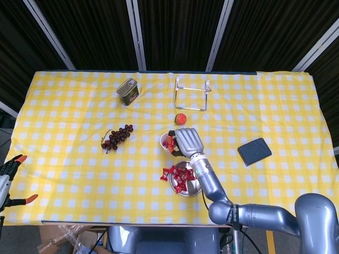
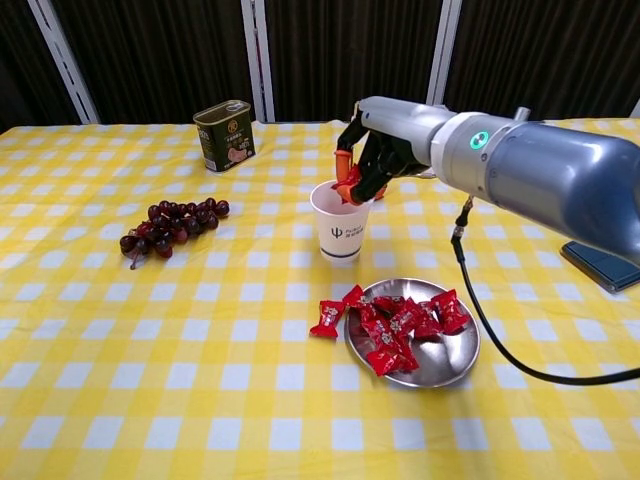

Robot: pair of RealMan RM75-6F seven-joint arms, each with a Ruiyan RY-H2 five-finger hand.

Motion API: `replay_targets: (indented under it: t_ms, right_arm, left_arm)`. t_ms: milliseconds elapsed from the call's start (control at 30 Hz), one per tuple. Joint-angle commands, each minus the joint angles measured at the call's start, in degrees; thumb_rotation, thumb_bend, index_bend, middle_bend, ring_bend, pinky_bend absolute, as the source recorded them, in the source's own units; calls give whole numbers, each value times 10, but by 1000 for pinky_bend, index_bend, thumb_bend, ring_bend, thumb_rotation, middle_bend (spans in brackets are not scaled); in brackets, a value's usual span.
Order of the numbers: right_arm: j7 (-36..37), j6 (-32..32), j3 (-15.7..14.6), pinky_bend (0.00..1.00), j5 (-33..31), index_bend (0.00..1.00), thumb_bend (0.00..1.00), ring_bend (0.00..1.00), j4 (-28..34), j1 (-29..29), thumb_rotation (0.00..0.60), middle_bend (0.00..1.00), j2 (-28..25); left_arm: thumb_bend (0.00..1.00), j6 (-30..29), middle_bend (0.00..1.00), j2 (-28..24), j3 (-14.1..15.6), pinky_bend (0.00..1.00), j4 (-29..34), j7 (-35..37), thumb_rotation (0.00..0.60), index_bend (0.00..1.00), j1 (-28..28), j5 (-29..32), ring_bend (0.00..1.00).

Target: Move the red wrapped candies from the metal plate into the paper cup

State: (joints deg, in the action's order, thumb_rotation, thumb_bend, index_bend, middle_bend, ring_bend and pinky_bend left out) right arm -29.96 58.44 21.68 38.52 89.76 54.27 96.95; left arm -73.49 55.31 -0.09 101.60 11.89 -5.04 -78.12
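The right hand [image 2: 372, 160] hung over the mouth of the paper cup [image 2: 341, 222], fingers [image 2: 346, 165] curled down around a red wrapped candy [image 2: 351, 187] — it gripped the sweet just at the cup's rim. In the head view the same hand [image 1: 188, 142] covered much of the cup [image 1: 166, 142], where red showed inside. The left hand could be seen open at the left edge of the head view.

Just in front of the cup sat the metal plate [image 2: 447, 364], heaped with red candies [image 2: 403, 322]; one stray candy [image 2: 327, 317] lay on the checked tablecloth [image 2: 150, 350] touching the plate's left edge. Further off were a bunch of dark grapes [image 2: 170, 226], a green tin [image 2: 224, 135], a wire stand [image 2: 394, 137] — and a dark flat case [image 1: 254, 151] to the right.
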Motion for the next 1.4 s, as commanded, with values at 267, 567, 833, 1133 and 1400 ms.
replay_targets:
  t_ms: [267, 567, 833, 1133, 1400]
  right_arm:
    - [-1, -17, 6, 1000, -21, 559, 580, 915, -52, 29, 600, 777, 24]
    - [0, -20, -4, 1000, -28, 452, 580, 915, -88, 37, 600, 777, 39]
    - [-1, -13, -10, 1000, -26, 382, 584, 915, -71, 32, 600, 777, 28]
    - [-8, 24, -19, 1000, 1, 301, 536, 915, 8, 17, 600, 777, -2]
    - [-59, 75, -77, 1000, 22, 287, 440, 915, 139, -15, 600, 777, -52]
  left_arm:
    - [50, 5, 0, -3, 1, 0, 3, 3, 600, 0, -1, 3, 0]
    - [50, 6, 0, -5, 1, 0, 5, 3, 600, 0, -1, 4, 0]
    - [50, 7, 0, -5, 1, 0, 6, 3, 600, 0, -1, 5, 0]
    - [51, 1, 0, -3, 1, 0, 5, 1, 600, 0, 1, 2, 0]
    - [50, -3, 0, -3, 1, 0, 4, 1, 600, 0, 2, 0, 0]
